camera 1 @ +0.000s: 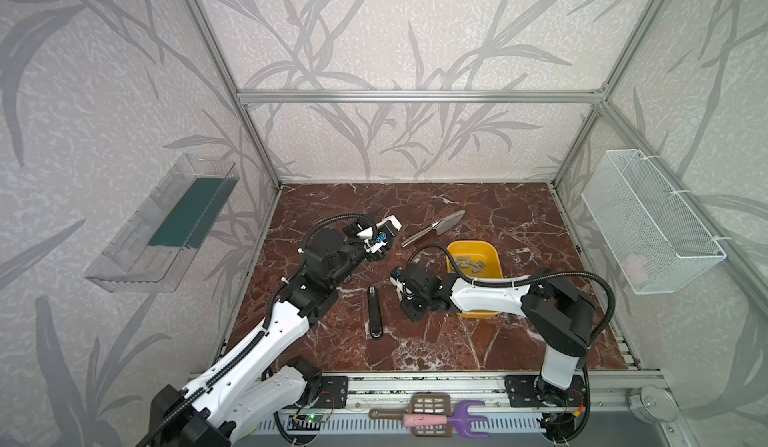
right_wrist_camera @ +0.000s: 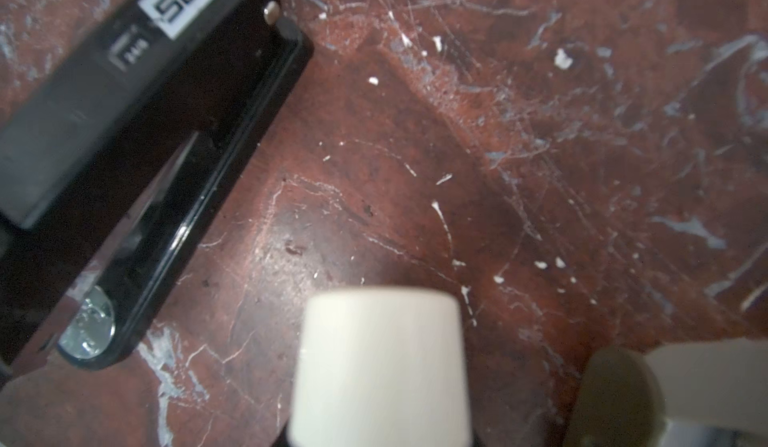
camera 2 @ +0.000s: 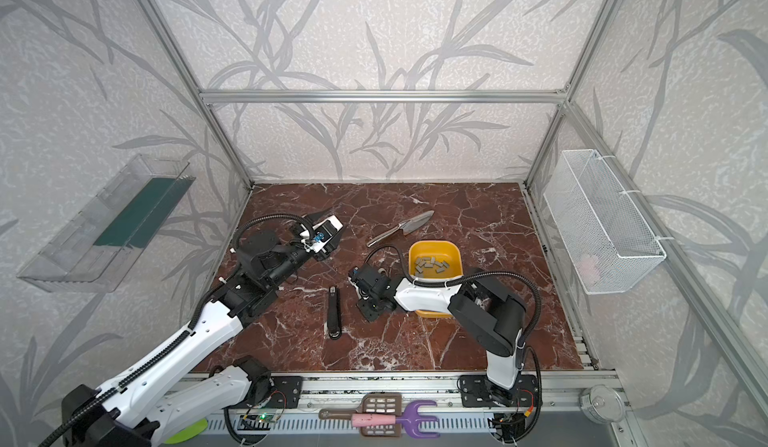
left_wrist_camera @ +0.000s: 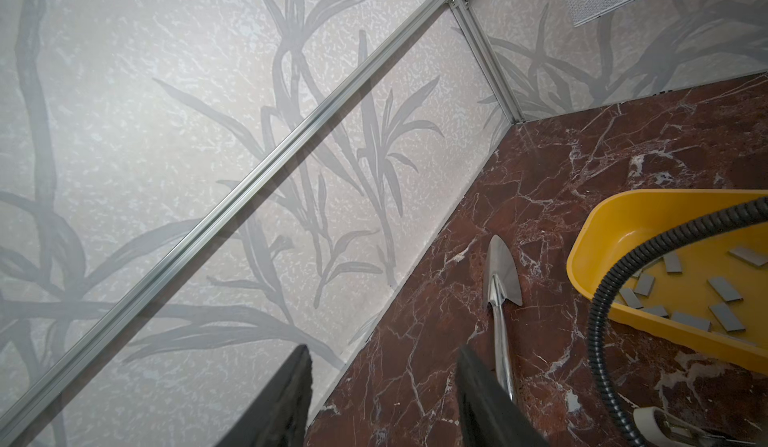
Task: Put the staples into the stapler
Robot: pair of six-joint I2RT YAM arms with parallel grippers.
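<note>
Right hand (right_wrist_camera: 511,341), slightly parted around a cream-white object, is poised just right of the black stapler (camera 1: 375,312) lying near-to-far on the counter (camera 1: 457,341), staples (camera 1: 469,264) waiting in the yellow tray (camera 1: 473,246) behind it, left hand (left_wrist_camera: 384,349) spread, empty, farther off.

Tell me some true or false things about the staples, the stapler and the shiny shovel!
1. The staples lie in the yellow tray. True.
2. The stapler sits inside the tray. False: it lies on the table, outside the tray.
3. The left gripper holds the shovel. False: its jaws are open and empty, and the shovel lies on the table.
4. A white mesh basket hangs on the side wall. True.
</note>
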